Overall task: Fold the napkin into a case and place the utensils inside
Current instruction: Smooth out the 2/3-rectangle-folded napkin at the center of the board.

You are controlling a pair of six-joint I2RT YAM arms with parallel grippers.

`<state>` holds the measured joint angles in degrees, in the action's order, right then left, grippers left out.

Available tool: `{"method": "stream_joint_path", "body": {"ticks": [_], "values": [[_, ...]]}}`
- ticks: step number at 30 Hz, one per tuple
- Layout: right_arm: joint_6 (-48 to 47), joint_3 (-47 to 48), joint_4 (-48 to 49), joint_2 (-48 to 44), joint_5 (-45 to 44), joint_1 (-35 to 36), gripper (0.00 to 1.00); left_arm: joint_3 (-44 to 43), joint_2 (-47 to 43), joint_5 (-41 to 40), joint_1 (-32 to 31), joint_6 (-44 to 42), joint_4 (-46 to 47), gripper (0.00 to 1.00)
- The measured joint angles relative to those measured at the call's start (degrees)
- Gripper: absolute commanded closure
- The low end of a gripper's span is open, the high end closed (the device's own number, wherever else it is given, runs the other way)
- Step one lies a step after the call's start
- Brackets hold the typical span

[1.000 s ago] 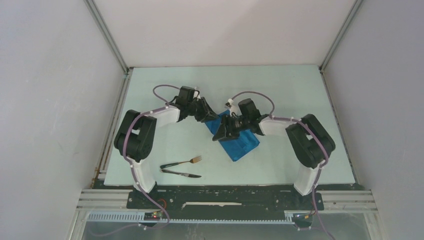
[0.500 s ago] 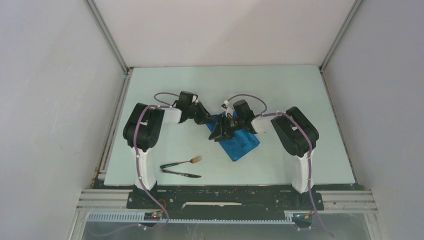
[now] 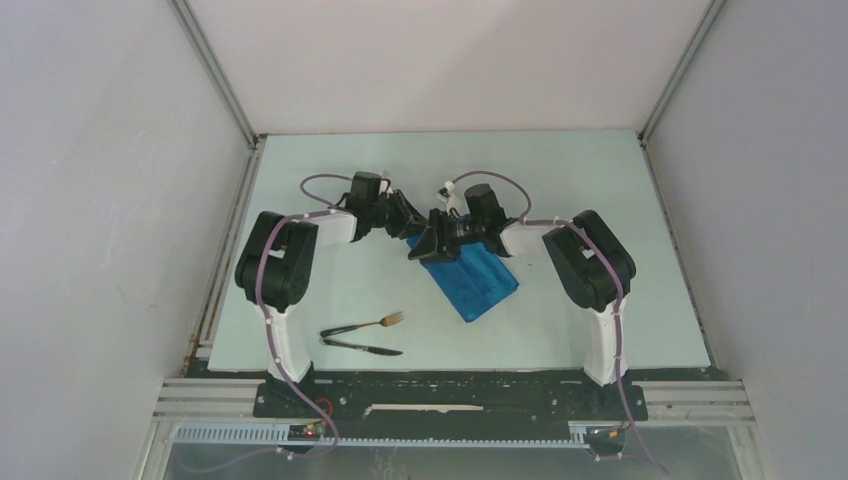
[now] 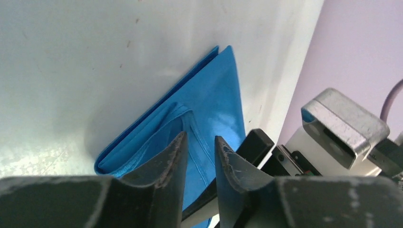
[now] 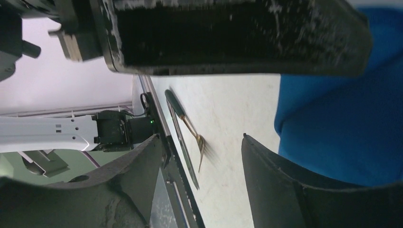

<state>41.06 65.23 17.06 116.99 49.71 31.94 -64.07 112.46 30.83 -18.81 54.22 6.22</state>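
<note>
Two robot arms met over a folded bright blue napkin [image 3: 478,285] near the middle of a pale green tabletop [image 3: 600,190], seen from above with both wrists bent in toward the cloth's far corner. The napkin lay flat as a narrow oblong, set at a slant across the tabletop, with raised creases running along its length.

From the left wrist camera, the left fingers [image 4: 173,161] hung just above the folded cloth. Only a narrow gap stood between them, and through it showed the blue fabric and one of its hems. Nothing was clearly caught between them, and the stacked edges of the fold ran away toward the napkin's pointed far corner.

The right fingers [image 5: 266,166] stood wide apart and held nothing. One tip sat at the edge of the blue cloth, which filled the right side of that view. The other hung over bare tabletop. A dark block of the other arm's hardware crossed the top of the right wrist view.

The utensils lay well apart from the napkin, side by side near the front edge of the tabletop, close to the left arm's base. The fork [image 3: 372,324] had a dark handle and its tines pointed toward the cloth. The slim dark knife [image 3: 364,348] lay just in front of it. Neither was touched by either arm.
</note>
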Motion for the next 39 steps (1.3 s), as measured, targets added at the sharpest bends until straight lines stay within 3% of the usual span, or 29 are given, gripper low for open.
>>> {"method": "stream_joint_path", "body": {"ticks": [4,11,25,34,39], "values": [[0.0,3.6,1.3,1.9,0.4,0.0,0.28,0.0,-1.1,0.4,0.9,0.6,0.7,0.83],[0.0,8.0,1.8,7.0,0.3,0.1,0.28,2.0,1.5,0.7,1.4,2.0,2.6,0.90],[-4.5,8.4,-4.1,9.0,2.1,-0.1,0.29,3.0,4.8,2.4,1.6,3.4,5.3,0.93],[-7.8,-5.5,-8.8,-1.3,4.3,-1.2,0.28,3.0,4.9,2.4,1.6,3.8,5.3,0.91],[-8.8,-15.3,-9.9,-10.1,4.8,-2.1,0.28,2.4,4.9,2.3,1.6,3.3,4.0,0.83]]}}
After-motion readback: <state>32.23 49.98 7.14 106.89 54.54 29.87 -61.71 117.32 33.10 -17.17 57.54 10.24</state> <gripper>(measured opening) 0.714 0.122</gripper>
